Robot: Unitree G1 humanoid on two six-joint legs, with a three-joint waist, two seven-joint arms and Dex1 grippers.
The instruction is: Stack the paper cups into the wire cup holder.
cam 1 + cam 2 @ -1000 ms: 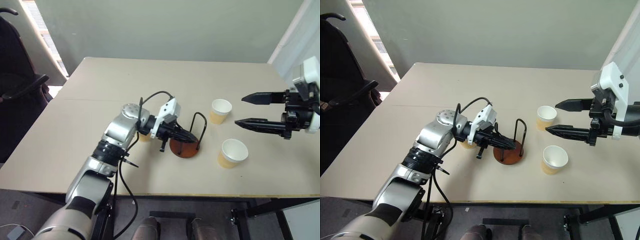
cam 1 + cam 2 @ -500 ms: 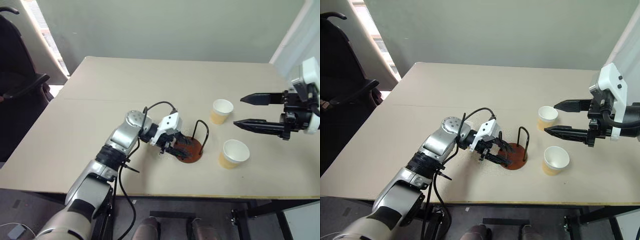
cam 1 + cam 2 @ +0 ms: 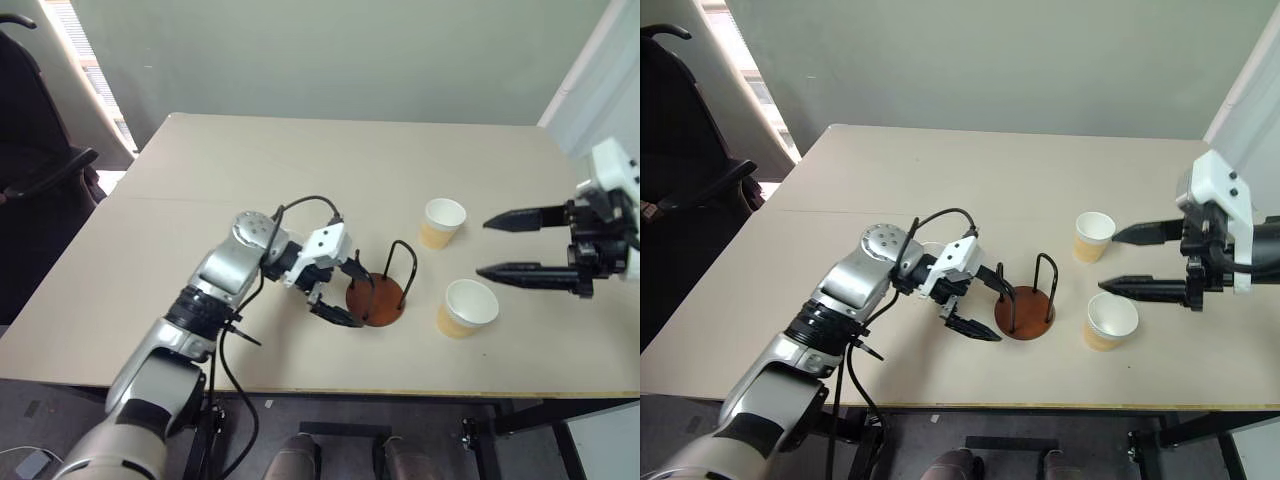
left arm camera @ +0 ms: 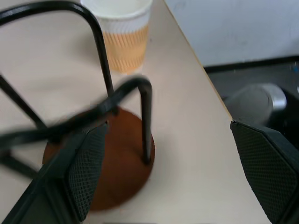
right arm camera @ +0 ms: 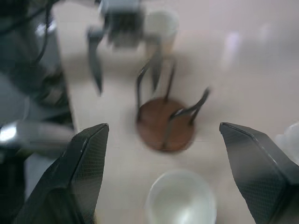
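The wire cup holder point(image 3: 377, 300), a red-brown disc with black wire arches, stands near the table's front edge with nothing in it. My left gripper point(image 3: 346, 294) is open just left of it, one finger by the base. In the left wrist view the base point(image 4: 117, 172) lies by my fingers point(image 4: 79, 177) and a paper cup point(image 4: 122, 37) stands beyond. Two tan paper cups stand upright to the holder's right, one farther back point(image 3: 441, 222) and one nearer point(image 3: 466, 306). My right gripper point(image 3: 484, 246) hangs open above and between them. A third cup point(image 5: 161, 23) stands behind my left gripper.
The table's front edge point(image 3: 400, 390) runs close in front of the holder and the near cup. A dark chair point(image 3: 40, 170) stands off the table's left side. A window strip and a wall lie beyond the table's far edge.
My left gripper has gone from shut at the holder's wires to open and has drawn back to the left. The right gripper has sunk slightly toward the near cup.
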